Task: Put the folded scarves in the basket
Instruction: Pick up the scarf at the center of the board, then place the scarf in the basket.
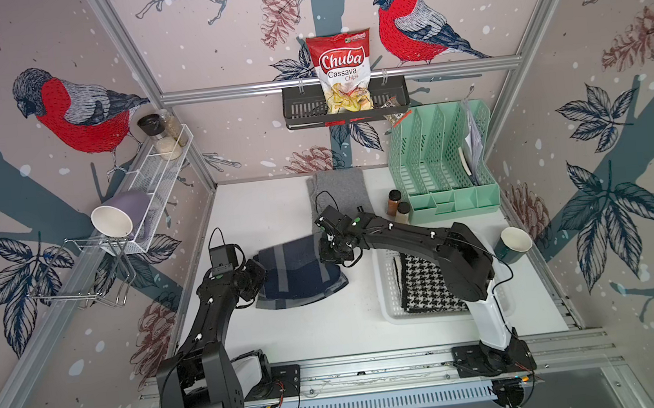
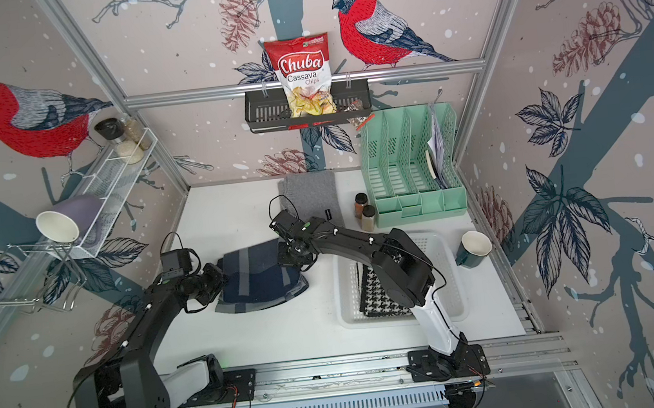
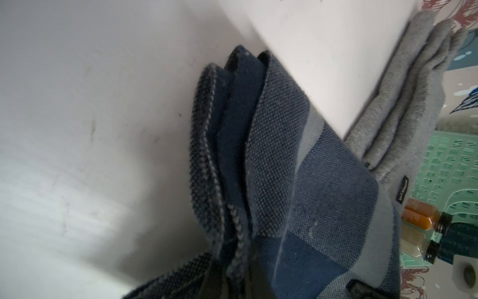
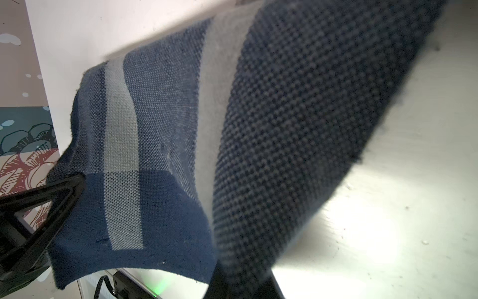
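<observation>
Top views: the navy striped scarf (image 1: 299, 275) is being pinched by left gripper (image 1: 262, 276) and right gripper (image 1: 332, 251) (both clamped) beside the basket (image 1: 418, 318).

Here's the folded scarf (image 1: 299, 273), navy with pale grey bands, several knit layers stacked. It's slung between the left gripper (image 1: 263, 278) and the right gripper (image 1: 330, 253), each pinching one end, and the middle sags over the white table. Whether its near edge touches the surface can't be told. The basket (image 1: 393, 313), shallow, white and perforated, sits just beside it on the right, with a black-and-white houndstooth cloth (image 1: 423, 285) lying flat inside.
</observation>
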Available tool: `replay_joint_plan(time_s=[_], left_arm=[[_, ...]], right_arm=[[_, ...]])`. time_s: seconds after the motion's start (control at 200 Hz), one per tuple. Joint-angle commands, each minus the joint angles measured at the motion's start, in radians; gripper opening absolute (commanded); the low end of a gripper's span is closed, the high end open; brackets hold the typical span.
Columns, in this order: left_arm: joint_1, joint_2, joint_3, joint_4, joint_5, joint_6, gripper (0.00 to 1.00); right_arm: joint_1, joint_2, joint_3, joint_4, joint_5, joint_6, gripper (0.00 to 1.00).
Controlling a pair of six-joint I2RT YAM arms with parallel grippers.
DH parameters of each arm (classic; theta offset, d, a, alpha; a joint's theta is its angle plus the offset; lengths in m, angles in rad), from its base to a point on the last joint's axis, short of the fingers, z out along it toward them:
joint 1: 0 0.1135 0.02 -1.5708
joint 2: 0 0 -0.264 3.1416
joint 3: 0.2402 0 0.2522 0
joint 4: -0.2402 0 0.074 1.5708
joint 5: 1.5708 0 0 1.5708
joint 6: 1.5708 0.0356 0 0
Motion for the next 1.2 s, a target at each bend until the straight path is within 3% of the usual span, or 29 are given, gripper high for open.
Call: replay_joint_plan(time_s=[0.0, 0.285, 0.5, 0.72, 0.95, 1.19], left_arm=[[-0.025, -0.022, 0.023, -0.041, -0.005, -0.025, 0.00], [-0.096, -0.083, 0.062, -0.091, -0.025, -0.072, 0.00], [-0.217, -0.120, 0.138, -0.126, -0.060, -0.150, 0.00], [-0.409, -0.127, 0.219, -0.131, -0.137, -0.267, 0.00], [-0.684, -0.079, 0.298, -0.092, -0.253, -0.410, 0.00], [-0.926, -0.020, 0.318, 0.000, -0.348, -0.553, 0.00]], right_arm=[[0.006, -0.024, 0.010, -0.011, 0.029, 0.008, 0.00], [0.008, -0.089, -0.016, -0.026, 0.055, 0.027, 0.00], [0.007, -0.181, -0.053, -0.075, 0.094, 0.027, 0.00], [-0.011, -0.332, -0.174, -0.133, 0.129, 0.013, 0.00], [-0.054, -0.521, -0.326, -0.210, 0.178, -0.002, 0.00], [-0.177, -0.752, -0.514, -0.304, 0.206, -0.029, 0.00]])
